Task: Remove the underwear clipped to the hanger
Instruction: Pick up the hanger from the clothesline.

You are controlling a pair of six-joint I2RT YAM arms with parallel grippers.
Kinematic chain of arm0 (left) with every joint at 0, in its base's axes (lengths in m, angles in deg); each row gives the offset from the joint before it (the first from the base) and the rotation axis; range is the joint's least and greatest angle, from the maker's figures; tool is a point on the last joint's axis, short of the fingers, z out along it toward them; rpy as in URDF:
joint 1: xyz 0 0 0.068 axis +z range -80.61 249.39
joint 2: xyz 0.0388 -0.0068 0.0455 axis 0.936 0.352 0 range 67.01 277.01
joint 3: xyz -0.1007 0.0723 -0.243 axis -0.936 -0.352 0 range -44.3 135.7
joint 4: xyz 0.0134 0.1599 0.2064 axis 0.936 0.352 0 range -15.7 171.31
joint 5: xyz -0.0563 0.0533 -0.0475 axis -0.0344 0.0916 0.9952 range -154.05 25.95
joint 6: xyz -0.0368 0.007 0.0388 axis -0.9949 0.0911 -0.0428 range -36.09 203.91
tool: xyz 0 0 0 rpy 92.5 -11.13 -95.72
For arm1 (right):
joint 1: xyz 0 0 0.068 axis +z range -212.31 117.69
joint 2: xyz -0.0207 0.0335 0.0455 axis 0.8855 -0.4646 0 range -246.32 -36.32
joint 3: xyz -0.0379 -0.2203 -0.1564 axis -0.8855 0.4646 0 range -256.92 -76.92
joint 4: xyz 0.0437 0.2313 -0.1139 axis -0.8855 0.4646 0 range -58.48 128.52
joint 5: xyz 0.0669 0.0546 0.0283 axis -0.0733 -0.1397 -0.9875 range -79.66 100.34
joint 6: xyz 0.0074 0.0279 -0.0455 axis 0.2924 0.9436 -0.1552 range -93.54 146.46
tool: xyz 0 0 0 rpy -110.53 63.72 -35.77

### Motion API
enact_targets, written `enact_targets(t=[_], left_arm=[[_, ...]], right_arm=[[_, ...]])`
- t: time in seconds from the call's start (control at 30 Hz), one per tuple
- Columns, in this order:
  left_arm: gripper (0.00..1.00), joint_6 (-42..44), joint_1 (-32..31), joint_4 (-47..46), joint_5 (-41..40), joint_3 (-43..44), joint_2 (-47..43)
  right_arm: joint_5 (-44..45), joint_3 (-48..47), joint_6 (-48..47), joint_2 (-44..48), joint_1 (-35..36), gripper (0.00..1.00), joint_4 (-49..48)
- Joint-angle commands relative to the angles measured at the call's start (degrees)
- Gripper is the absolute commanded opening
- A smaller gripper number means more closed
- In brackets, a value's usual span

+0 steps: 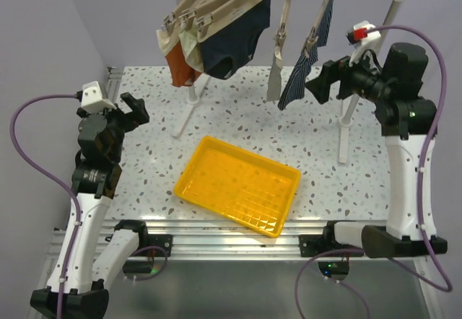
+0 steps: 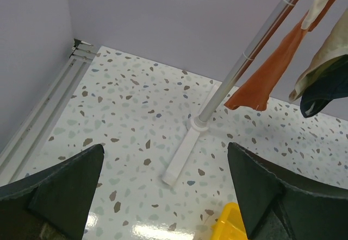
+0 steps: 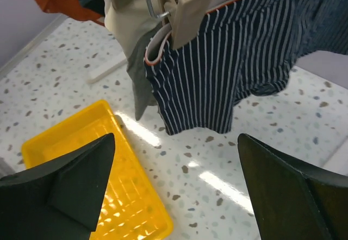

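Several pieces of underwear hang from wooden clip hangers on a rail: orange-red, pale cream, solid navy, grey-white and navy with thin stripes. My right gripper is open, raised just right of the striped piece; in its wrist view the striped cloth hangs from a wooden clip above the open right gripper. My left gripper is open at the table's left, holding nothing, well away from the orange-red piece. In its wrist view the left gripper shows floor, the rack's white post and leg, and a corner of the yellow tray between its fingers.
A yellow tray lies on the speckled table between the arms. The rack's white legs and post stand on the table behind it. The purple wall and an aluminium rail bound the left side.
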Motion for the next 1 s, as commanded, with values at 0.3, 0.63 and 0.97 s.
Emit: enact_targets(t=[0.3, 0.63, 0.97], left_arm=[[1.0, -1.4, -0.2, 0.7, 0.4, 1.3, -4.0], [1.0, -2.7, -0.1, -0.3, 0.0, 0.5, -3.4], [1.0, -4.9, -0.2, -0.9, -0.2, -2.8, -5.1]], right_arm=[[-8.0, -15.0, 26.7, -7.7, 0.0, 0.94, -8.0], [9.1, -31.4, 39.1, -18.4, -0.1, 0.84, -4.9], [12.7, -39.7, 41.2, -26.5, 0.1, 0.72, -1.4]])
